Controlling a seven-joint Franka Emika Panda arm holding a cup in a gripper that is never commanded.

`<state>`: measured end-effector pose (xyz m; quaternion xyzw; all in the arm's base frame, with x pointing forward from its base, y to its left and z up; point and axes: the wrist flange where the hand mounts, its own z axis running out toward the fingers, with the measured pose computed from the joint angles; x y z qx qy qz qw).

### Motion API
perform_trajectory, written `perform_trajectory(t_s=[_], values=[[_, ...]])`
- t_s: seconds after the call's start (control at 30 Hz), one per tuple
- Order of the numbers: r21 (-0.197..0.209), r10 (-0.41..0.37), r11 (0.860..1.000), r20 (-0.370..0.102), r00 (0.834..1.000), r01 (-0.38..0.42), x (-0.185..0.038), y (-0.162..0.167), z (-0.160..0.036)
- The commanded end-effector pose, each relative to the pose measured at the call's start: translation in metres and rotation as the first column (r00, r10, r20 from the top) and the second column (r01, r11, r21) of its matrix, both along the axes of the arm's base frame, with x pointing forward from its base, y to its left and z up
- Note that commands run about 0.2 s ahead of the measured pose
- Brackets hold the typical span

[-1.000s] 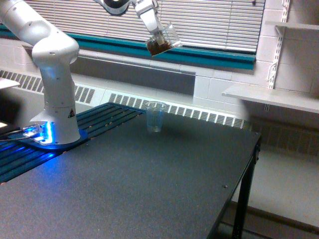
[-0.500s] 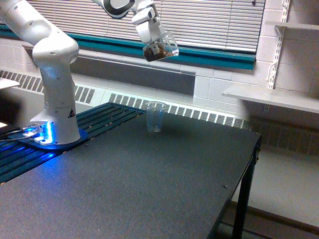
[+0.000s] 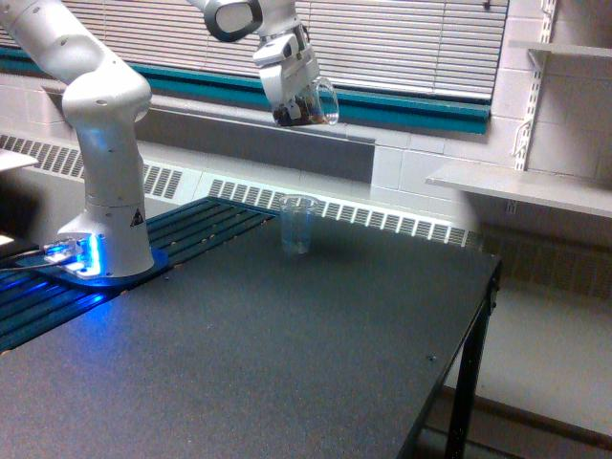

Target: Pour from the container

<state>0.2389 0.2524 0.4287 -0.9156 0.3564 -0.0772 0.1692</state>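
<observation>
Exterior view: gripper (image 3: 298,96) holds container (image 3: 311,103) tipped, mouth rightward.

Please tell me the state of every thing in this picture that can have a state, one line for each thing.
container: held in the air, tipped on its side, mouth toward the exterior view's right, brown pieces inside.
claw: shut on the container.
slim clear cup: upright on the table, looks empty.
table: dark top, nothing spilled that shows.
blinds: lowered.
robot base: blue light on.
</observation>
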Motion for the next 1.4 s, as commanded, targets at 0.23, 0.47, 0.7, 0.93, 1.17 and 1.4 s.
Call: perform_trajectory(t_s=[0.23, 0.47, 0.7, 0.93, 1.17, 1.4], values=[[0.035, 0.032, 0.999, -0.04, 0.999, -0.031, -0.003, 0.023, -0.002], [0.036, 0.024, 0.999, -0.052, 0.998, -0.023, -0.008, 0.033, 0.0], [0.038, 0.013, 0.999, -0.07, 0.997, -0.011, -0.017, 0.043, 0.003], [0.047, -0.033, 0.998, -0.101, 0.994, 0.038, -0.024, 0.044, -0.001], [0.047, -0.069, 0.996, -0.147, 0.987, 0.077, -0.028, 0.041, -0.014], [0.047, -0.111, 0.992, -0.17, 0.979, 0.121, -0.032, 0.038, -0.026]])
